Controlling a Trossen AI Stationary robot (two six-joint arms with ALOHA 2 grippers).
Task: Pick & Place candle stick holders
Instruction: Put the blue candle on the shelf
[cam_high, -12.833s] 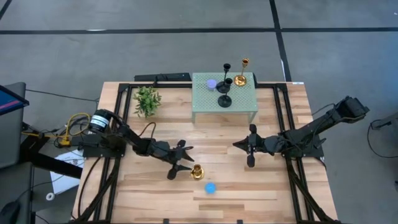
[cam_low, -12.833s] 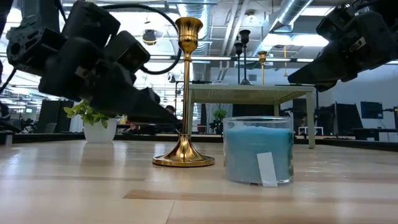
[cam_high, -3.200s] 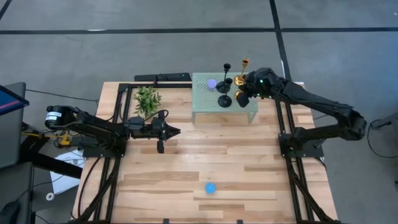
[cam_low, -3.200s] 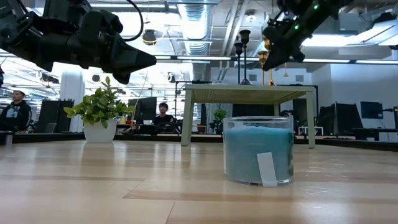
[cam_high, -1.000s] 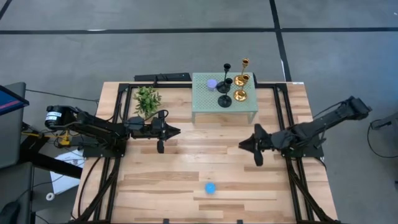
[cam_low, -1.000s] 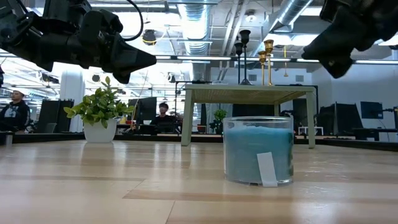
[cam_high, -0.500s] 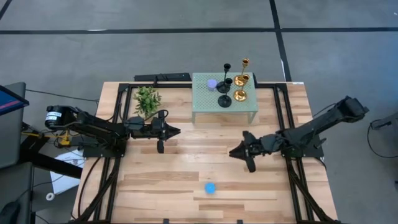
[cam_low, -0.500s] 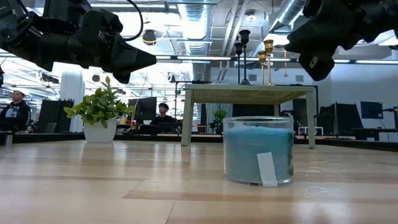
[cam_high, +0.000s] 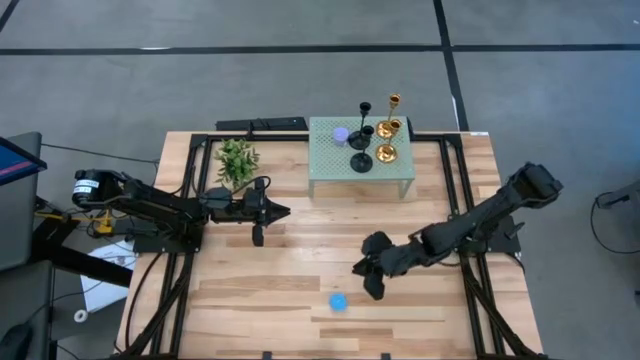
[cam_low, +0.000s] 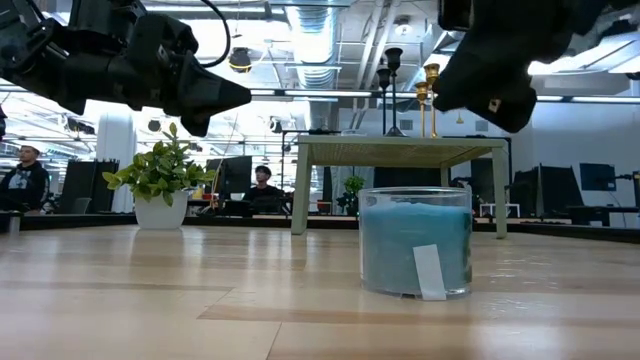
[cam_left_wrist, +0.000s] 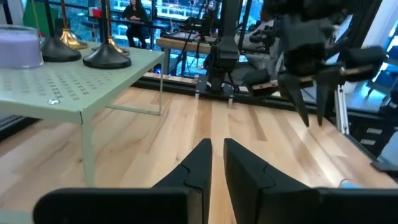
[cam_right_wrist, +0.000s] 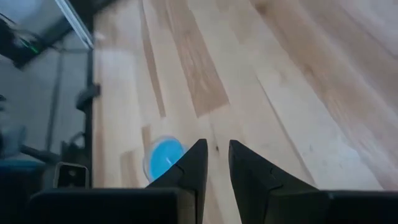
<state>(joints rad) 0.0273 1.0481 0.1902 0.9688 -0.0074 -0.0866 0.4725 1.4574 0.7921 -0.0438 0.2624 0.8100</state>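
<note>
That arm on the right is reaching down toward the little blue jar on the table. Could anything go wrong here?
Possibly. The right gripper hangs close to the blue candle jar with its fingers only narrowly parted, so it might nudge or tip the jar instead of closing around it. The four candlestick holders crowd together on the small green table beside a purple candle; any later reach in there could knock a slim one over.
</note>
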